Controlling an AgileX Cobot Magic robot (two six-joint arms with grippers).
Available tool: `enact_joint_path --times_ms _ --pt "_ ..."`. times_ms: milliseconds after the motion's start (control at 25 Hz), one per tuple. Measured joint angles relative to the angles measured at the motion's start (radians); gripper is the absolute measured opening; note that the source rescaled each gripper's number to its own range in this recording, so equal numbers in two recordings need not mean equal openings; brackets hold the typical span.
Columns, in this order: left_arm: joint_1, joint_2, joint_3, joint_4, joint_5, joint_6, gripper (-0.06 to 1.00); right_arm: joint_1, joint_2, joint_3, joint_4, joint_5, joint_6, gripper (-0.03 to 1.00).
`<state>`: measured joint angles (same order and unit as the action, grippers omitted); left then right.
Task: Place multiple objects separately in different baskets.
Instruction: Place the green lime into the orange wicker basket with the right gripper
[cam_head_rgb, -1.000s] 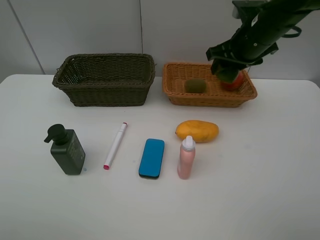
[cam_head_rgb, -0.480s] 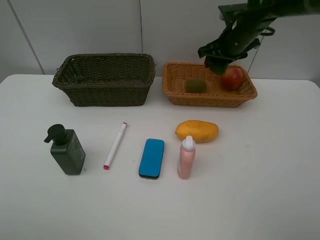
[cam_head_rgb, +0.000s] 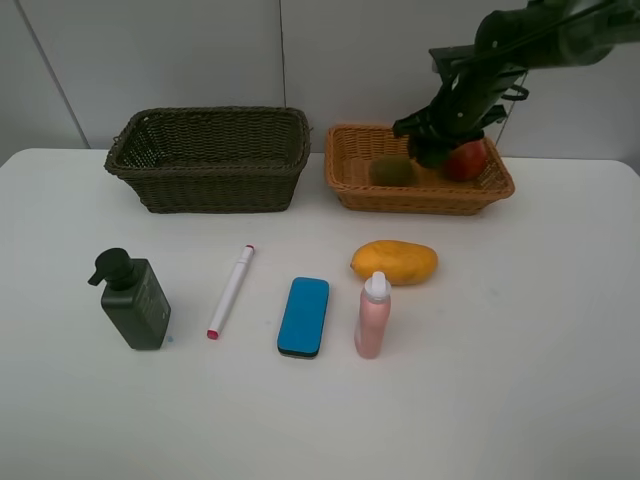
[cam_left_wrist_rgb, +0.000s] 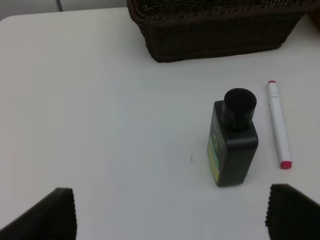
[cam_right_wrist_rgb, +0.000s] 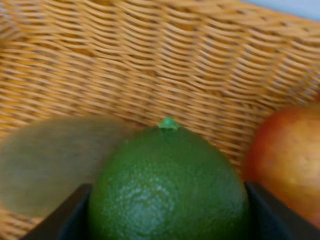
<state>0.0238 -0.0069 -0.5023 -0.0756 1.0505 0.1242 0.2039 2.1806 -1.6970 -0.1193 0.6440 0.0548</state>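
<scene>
My right gripper (cam_head_rgb: 433, 148) hangs low inside the orange-tan basket (cam_head_rgb: 420, 197), shut on the green avocado (cam_right_wrist_rgb: 167, 185). In the right wrist view the avocado sits between the brown kiwi (cam_right_wrist_rgb: 55, 160) and the red pomegranate (cam_right_wrist_rgb: 290, 155), both lying in that basket. On the table lie the yellow mango (cam_head_rgb: 394, 262), pink spray bottle (cam_head_rgb: 372, 317), blue eraser (cam_head_rgb: 303, 316), white marker (cam_head_rgb: 230, 291) and dark green pump bottle (cam_head_rgb: 135, 300). My left gripper (cam_left_wrist_rgb: 170, 215) is open and empty, short of the pump bottle (cam_left_wrist_rgb: 232, 145); it does not show in the high view.
The dark olive-green basket (cam_head_rgb: 210, 185) stands at the back left, with nothing visible inside. The marker (cam_left_wrist_rgb: 278, 125) lies just beside the pump bottle in the left wrist view. A pale wall runs behind the baskets.
My right gripper has moved left and down with the avocado, from above the pomegranate into the orange-tan basket between kiwi and pomegranate. The items on the table have not moved.
</scene>
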Motion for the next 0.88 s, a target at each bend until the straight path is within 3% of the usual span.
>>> enact_joint_path --times_ms 480,680,720,800,880 --pt "0.000 0.000 0.000 0.000 0.000 0.000 1.00 -0.034 0.005 -0.001 0.129 0.001 -0.099 0.12" --pt "0.000 0.000 0.000 0.000 0.000 0.000 1.00 -0.034 0.005 -0.001 0.132 0.003 -0.109 0.13" --pt "0.000 0.000 0.000 0.000 0.000 0.000 1.00 -0.034 0.005 -0.001 0.119 0.003 -0.113 0.26" --pt "0.000 0.000 0.000 0.000 0.000 0.000 1.00 -0.034 0.005 -0.001 0.119 0.005 -0.118 0.72" --pt "0.000 0.000 0.000 0.000 0.000 0.000 1.00 -0.034 0.005 -0.001 0.119 0.008 -0.120 0.89"
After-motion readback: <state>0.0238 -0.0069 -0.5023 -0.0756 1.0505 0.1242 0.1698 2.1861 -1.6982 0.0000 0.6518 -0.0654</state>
